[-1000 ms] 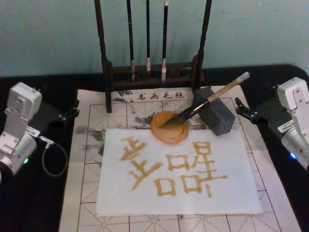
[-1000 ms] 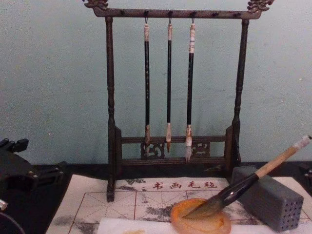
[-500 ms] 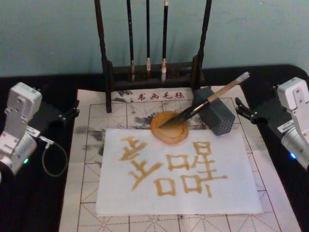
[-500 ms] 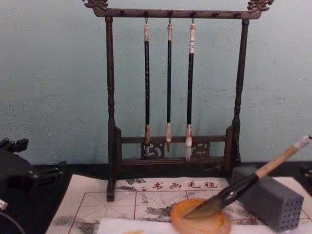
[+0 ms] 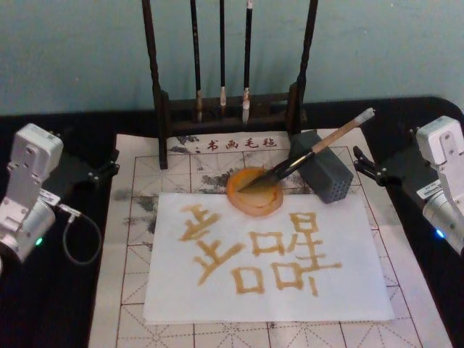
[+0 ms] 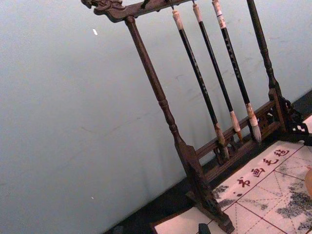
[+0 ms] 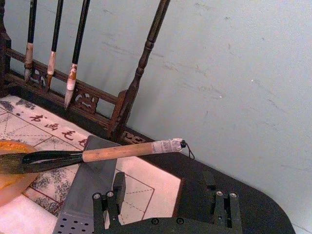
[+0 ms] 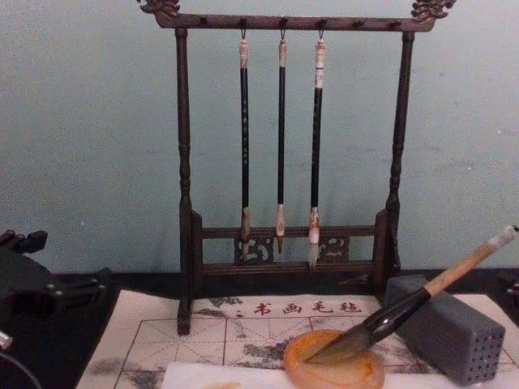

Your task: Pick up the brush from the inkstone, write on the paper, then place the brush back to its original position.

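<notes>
With the paper [image 5: 348,290] lettered and the brush [image 5: 319,147] lying tuft-down in the inkstone [image 5: 250,205], the task looked complete, so the left gripper [image 5: 112,164] and right gripper [image 5: 358,162], fingers wide, needed only keep clear.

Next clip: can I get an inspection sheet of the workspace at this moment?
Surface: black table under a cream grid mat, ink-stained.
Job's things: brush leaning, tuft in the inkstone, shaft across the grey block; paper bears amber characters.
Clutter: stand with three thin brushes hanging.
Grippers: left gripper and right gripper open, beside the mat, holding nothing.
Cables: grey loop by the left arm.
Surroundings: plain teal wall.
</notes>
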